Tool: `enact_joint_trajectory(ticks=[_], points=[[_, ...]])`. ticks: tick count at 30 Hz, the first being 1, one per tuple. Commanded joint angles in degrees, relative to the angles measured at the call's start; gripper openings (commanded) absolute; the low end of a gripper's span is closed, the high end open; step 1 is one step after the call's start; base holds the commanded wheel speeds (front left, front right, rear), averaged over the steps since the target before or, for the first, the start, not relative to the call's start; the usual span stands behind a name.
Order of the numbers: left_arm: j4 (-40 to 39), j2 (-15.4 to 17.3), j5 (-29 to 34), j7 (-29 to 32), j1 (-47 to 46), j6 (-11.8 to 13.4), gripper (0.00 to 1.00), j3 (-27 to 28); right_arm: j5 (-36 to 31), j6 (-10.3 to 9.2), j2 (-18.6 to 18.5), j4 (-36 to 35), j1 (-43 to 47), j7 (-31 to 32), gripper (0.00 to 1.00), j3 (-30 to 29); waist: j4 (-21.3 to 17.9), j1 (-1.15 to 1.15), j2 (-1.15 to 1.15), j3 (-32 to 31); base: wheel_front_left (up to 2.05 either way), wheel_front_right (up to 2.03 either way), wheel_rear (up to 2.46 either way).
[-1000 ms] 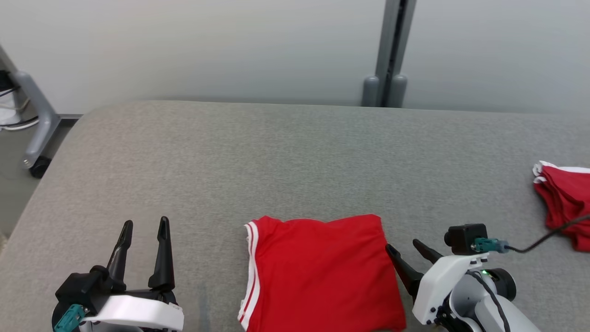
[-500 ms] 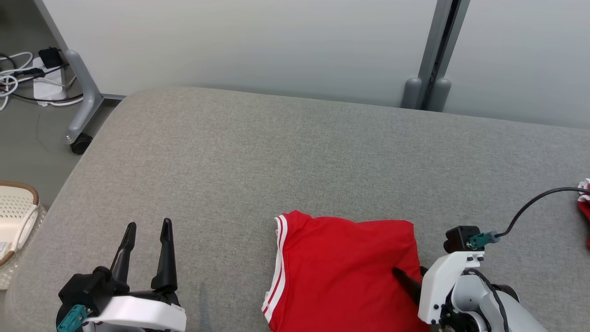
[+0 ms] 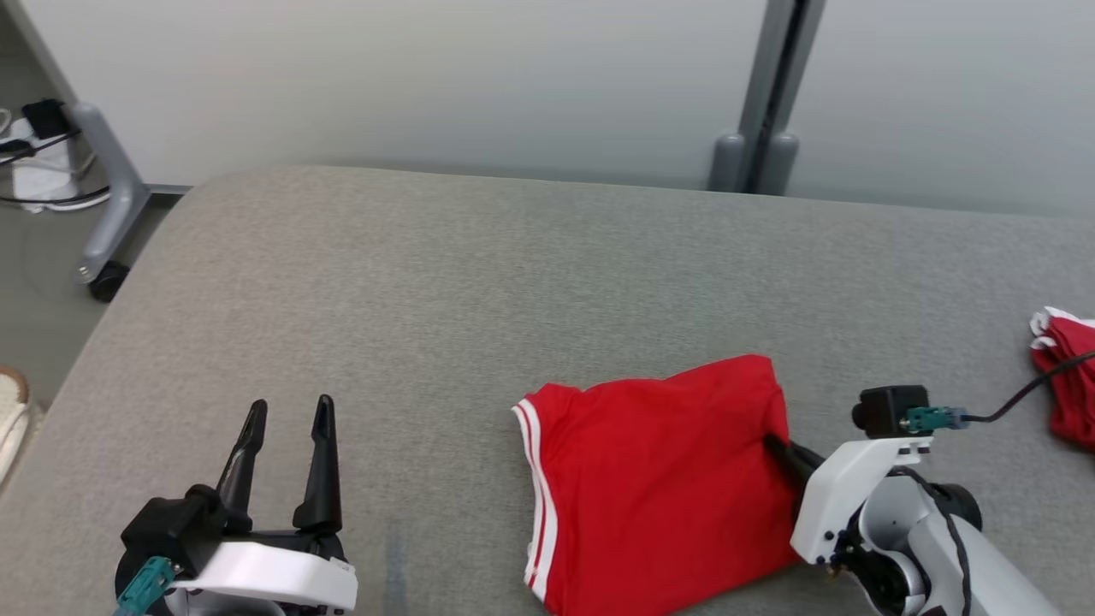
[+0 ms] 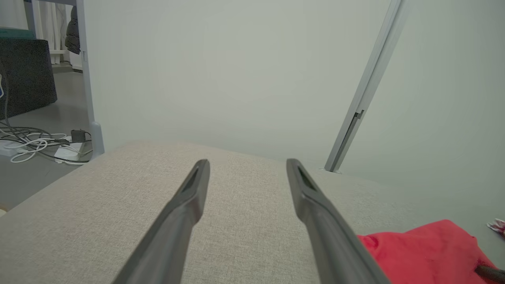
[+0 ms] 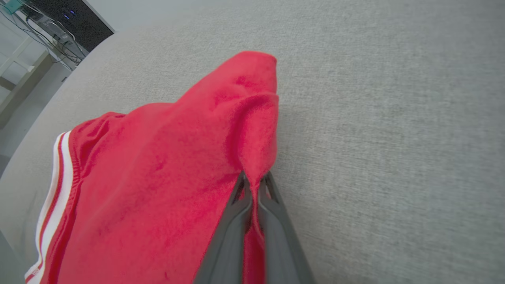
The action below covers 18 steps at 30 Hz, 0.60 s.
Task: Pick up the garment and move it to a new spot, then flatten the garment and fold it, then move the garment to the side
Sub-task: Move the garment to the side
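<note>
Pinching the right edge of the red garment (image 3: 650,479), the right hand (image 3: 777,445) has its two dark fingers pressed together, with a ridge of cloth caught between them. In the right wrist view the fabric rises into a peaked fold just above the closed fingertips (image 5: 241,185), so that edge is lifted slightly off the grey worktop (image 3: 479,282). The rest of the garment lies flat.

The garment sits at the near edge of the worktop, right of centre in the head view. It is folded into a rough rectangle. Its white stripes (image 3: 537,488) run down the side facing the left hand.

The left hand (image 3: 289,411) is at the near left, well apart from the garment. Its fingers are spread wide with nothing between them. The left wrist view shows bare grey cloth between the two prongs, and a corner of the garment at lower right.

A second red garment (image 3: 1065,385) with white trim lies bunched at the far right edge of the worktop, apart from the first. A black cable (image 3: 1018,402) runs from the wrist camera (image 3: 885,409) across in front of it.

Behind the worktop are a pale wall and a grey post (image 3: 766,94). A wheeled frame leg (image 3: 107,214) stands on the floor at left.
</note>
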Motion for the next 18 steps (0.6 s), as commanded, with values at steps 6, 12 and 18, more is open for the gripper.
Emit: enact_joint_trajectory(ticks=[6,12,18], points=[[-0.2,0.1,0.7,0.0,-2.7,-1.3,1.0,-2.2,-0.3,0.01,-3.7,-2.7,-1.0,-2.6,0.0,-0.5,-6.2,0.0,0.0,1.1,0.0,0.0,0.0],[0.5,-0.2,0.8,-0.1,-4.8,-2.2,1.0,-4.2,-0.7,0.01,-4.9,-5.6,-0.4,-4.0,0.0,-0.8,-12.7,0.0,0.0,2.0,0.0,0.0,0.0],[1.2,-0.3,1.4,-0.1,-6.1,-2.6,1.0,-5.3,-0.4,0.01,-4.5,-7.5,-1.0,-5.0,0.0,-0.7,-19.0,0.0,0.0,3.3,0.0,0.0,0.0]])
